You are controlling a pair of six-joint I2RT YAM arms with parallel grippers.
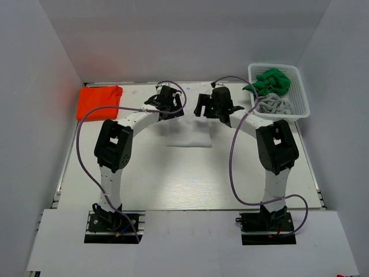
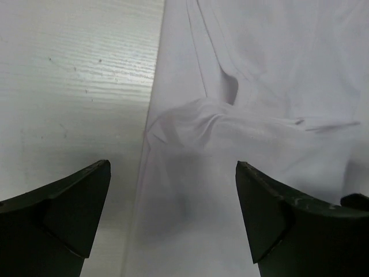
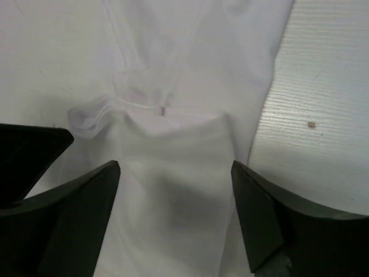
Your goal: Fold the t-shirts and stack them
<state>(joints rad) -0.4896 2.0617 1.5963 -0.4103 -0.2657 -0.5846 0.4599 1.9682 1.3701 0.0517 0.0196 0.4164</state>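
A white t-shirt lies partly folded in the middle of the table. It fills the left wrist view and the right wrist view, wrinkled in both. My left gripper is open just above its left edge. My right gripper is open above its right edge. A folded orange t-shirt lies at the far left. A green t-shirt and a grey t-shirt lie crumpled in the basket.
The white mesh basket stands at the far right. White walls enclose the table on three sides. Purple cables loop off both arms.
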